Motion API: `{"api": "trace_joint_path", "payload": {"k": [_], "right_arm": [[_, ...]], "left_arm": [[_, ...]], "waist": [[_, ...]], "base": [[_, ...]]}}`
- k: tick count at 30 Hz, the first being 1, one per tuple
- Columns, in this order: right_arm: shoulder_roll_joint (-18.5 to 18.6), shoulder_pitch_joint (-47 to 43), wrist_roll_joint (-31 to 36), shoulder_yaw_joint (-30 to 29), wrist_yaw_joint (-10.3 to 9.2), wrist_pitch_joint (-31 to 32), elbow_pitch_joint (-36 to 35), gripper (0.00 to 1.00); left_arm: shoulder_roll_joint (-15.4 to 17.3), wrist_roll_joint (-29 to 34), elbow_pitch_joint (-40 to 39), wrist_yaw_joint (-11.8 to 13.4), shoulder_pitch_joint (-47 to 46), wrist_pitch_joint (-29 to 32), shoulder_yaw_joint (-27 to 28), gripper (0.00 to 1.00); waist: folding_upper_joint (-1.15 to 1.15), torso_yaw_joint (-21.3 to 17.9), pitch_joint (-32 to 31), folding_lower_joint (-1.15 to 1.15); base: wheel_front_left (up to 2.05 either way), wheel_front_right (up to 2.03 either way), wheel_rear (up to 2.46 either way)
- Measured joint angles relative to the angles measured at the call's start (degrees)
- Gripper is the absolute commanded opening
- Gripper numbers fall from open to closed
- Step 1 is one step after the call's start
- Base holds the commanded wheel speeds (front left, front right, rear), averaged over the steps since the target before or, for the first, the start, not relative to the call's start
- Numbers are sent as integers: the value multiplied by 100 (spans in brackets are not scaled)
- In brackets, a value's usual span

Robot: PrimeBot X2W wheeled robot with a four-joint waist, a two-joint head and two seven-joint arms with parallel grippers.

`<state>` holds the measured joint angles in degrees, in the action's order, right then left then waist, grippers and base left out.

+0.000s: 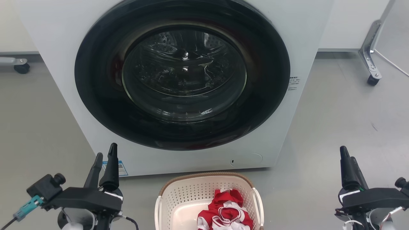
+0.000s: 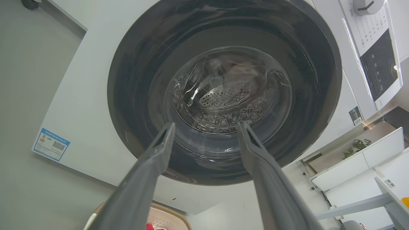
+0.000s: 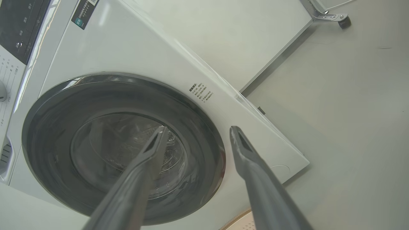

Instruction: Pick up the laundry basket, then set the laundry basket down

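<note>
Pickup not begun: our left gripper (image 1: pixel 105 150) and right gripper (image 1: pixel 348 153) hover spread wide, laundry basket (image 1: pixel 191 191) between them; next we must lower both to its sides

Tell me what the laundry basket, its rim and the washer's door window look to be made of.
Laundry basket: likely moulded plastic, matte cream, given the even rows of holes. Rim: brown, woven-look texture; rattan or a plastic imitation, cannot tell. Door window: clear and glossy, glass or clear plastic, showing sharp reflections and the drum behind.
</note>
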<state>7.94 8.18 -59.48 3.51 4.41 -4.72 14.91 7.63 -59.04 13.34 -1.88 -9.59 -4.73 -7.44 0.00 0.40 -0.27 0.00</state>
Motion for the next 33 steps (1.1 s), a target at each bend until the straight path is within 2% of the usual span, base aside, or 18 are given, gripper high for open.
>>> {"api": "trace_joint_path", "payload": {"k": [12,33], "right_arm": [[222,77,1332,443,-212,-253,-86,100],[345,186,2876,938,-425,-705,264,100]], "left_arm": [[208,1366,-185,258,-83,-253,-475,100],[305,2833,-121,594,-83,-706,-992,100]], "waist": [[0,12,15,0],[0,33,36,0]], "base": [[0,0,0],[0,0,0]]}}
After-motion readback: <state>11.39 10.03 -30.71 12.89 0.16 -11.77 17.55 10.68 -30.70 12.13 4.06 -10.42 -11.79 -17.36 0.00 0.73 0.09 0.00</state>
